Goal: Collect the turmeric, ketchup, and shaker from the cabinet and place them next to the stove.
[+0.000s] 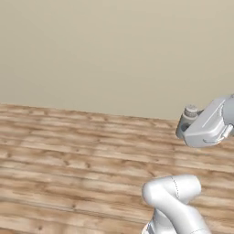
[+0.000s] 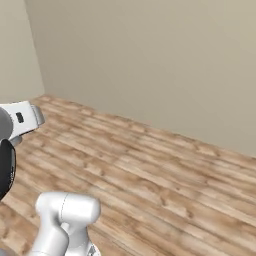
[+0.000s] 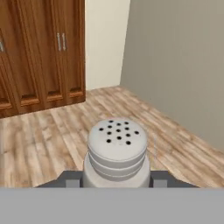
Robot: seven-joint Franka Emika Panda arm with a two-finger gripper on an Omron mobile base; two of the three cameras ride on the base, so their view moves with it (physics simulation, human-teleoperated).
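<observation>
Where the hand view looks along the gripper (image 3: 117, 180), the small white-grey shaker with a rounded cap pierced by dark holes (image 3: 116, 151) sits upright between the two dark fingertips (image 3: 72, 178), which press against its sides low down; the tool is pinching the shaker, not spread wide. Beyond the shaker that view shows a tall brown wooden cupboard front with paired grey bar handles (image 3: 41, 52) at the far left, a pale cream wall strip (image 3: 105, 41) beside it and a grey-beige wall (image 3: 179, 61) running along the right, with light wood-plank floor (image 3: 52, 131) between them.

From the left base view, the shaker (image 1: 187, 119) appears as a small grey cylinder at the right edge, poking out past the white hand of the arm (image 1: 208, 124), well above the plank floor (image 1: 68, 155) and in front of the plain beige wall (image 1: 114, 50). The white elbow joint (image 1: 176, 192) rises at the lower right.

From the right base view, the white hand (image 2: 20, 120) enters at the left edge, the shaker hidden behind it, while the elbow (image 2: 67, 212) stands at the lower left. This view adds a room corner (image 2: 31, 55) where two walls meet at the upper left.

Floor lies bare and wide on all sides of the arm; the walls stand well apart from the hand.
</observation>
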